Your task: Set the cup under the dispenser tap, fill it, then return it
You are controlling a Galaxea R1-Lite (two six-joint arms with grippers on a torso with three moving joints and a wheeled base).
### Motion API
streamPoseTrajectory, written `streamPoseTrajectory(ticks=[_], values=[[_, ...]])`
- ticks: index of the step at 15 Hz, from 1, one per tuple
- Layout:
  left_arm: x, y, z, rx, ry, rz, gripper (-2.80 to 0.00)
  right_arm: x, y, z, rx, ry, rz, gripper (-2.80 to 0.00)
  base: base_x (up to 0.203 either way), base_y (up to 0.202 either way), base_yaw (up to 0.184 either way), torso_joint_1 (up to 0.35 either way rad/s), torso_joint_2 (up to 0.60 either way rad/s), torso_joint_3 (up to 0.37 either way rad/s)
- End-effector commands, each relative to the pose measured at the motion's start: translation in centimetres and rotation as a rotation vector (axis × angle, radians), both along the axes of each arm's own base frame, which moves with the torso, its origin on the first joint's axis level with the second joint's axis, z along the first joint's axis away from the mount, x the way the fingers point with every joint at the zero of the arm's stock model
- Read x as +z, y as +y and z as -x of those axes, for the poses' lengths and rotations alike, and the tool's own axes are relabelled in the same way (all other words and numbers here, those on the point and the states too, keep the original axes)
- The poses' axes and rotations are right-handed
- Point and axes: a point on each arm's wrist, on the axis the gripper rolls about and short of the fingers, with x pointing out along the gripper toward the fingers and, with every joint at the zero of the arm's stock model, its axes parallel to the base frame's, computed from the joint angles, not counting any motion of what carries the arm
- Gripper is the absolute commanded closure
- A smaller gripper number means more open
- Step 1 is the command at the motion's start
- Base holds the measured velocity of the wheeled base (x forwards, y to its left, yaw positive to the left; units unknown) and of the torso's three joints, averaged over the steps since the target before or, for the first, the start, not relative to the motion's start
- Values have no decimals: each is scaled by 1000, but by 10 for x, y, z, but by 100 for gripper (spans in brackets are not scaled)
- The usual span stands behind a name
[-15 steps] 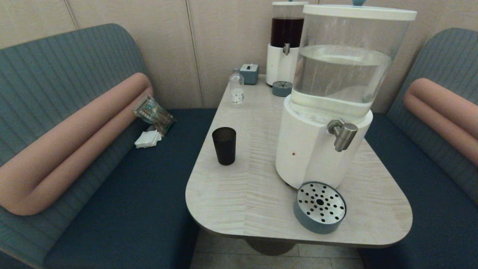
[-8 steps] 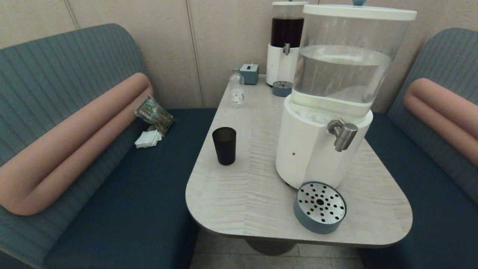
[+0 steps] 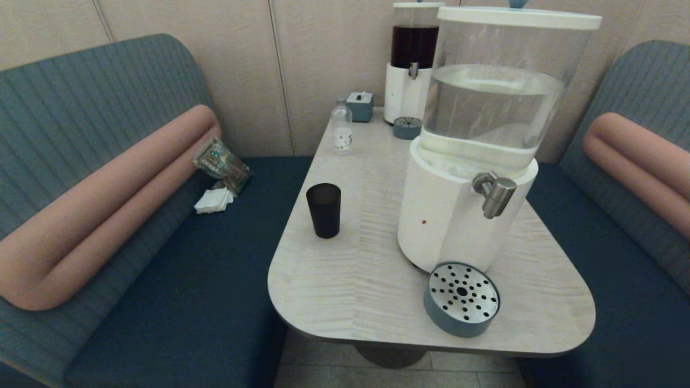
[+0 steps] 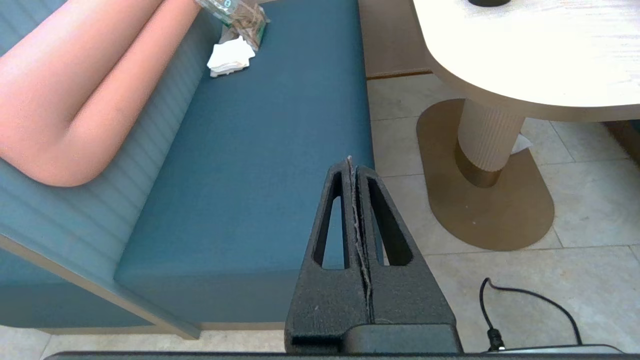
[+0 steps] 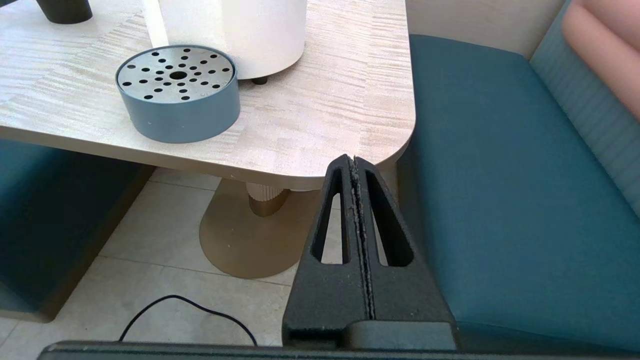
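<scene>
The matte black cup stands upright on the pale table, left of the big white-based dispenser with its clear water tank. The brushed-steel dispenser tap juts out over a round blue drip tray with a perforated steel top. Neither arm shows in the head view. My left gripper is shut and empty, low beside the left bench, short of the table. My right gripper is shut and empty, just below the table's near right corner. The cup's base and the drip tray show in the right wrist view.
A slimmer dark-liquid dispenser, a small clear bottle and a blue tissue box stand at the table's far end. Blue benches with pink bolsters flank the table. A snack bag and napkins lie on the left bench. Cables lie on the floor.
</scene>
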Motion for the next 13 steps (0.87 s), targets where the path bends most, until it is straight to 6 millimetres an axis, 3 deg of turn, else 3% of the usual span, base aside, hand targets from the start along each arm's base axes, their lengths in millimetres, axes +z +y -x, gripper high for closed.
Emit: streamPoseTrajectory(ticks=[1, 13], values=[[0, 0, 0, -1, 4, -1, 0, -4, 0, -1, 1, 15, 2, 0, 0, 0, 0, 0, 0, 0], [0, 0, 0, 1, 2, -1, 0, -4, 0, -1, -2, 14, -23, 0, 0, 0, 0, 0, 0, 0]])
